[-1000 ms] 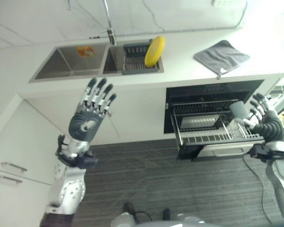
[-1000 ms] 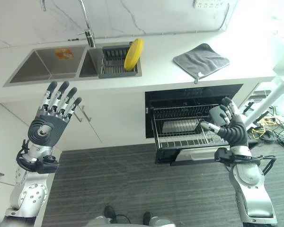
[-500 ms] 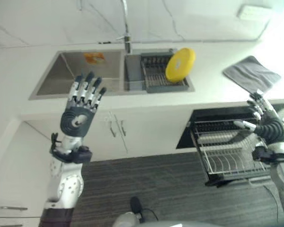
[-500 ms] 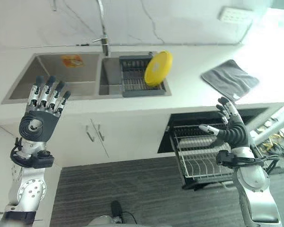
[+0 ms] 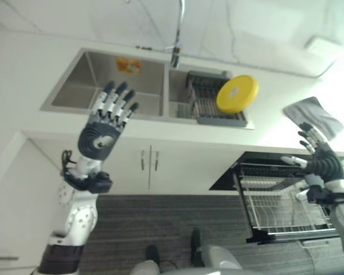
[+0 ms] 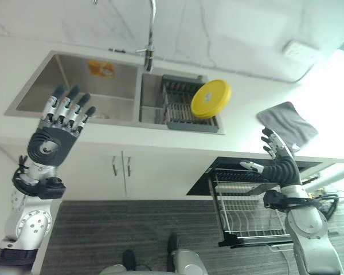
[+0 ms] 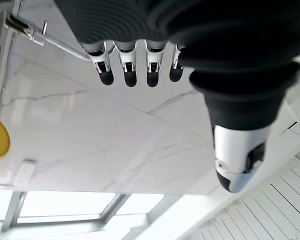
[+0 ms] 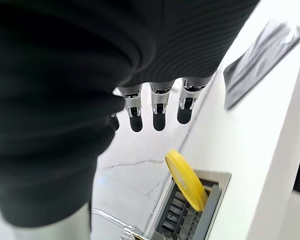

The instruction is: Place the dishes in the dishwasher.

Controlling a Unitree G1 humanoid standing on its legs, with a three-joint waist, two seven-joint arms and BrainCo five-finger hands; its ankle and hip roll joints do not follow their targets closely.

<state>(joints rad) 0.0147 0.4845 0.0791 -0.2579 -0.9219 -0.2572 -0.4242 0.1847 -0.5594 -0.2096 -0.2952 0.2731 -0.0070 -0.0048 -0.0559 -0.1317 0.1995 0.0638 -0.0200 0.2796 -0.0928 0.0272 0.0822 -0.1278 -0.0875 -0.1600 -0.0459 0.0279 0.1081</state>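
Yellow plate (image 6: 210, 99) stands on edge in the dark drying rack (image 6: 183, 109) in the sink (image 6: 74, 86), right of the faucet (image 6: 151, 34); dishwasher rack (image 6: 246, 209) pulled out, below and right of the sink. Left hand (image 6: 54, 137) raised in front of the sink, fingers straight and spread, holding nothing; right hand (image 6: 278, 163) over the dishwasher rack, fingers extended, empty; grey cloth (image 6: 288, 124) on the counter, right of the sink.
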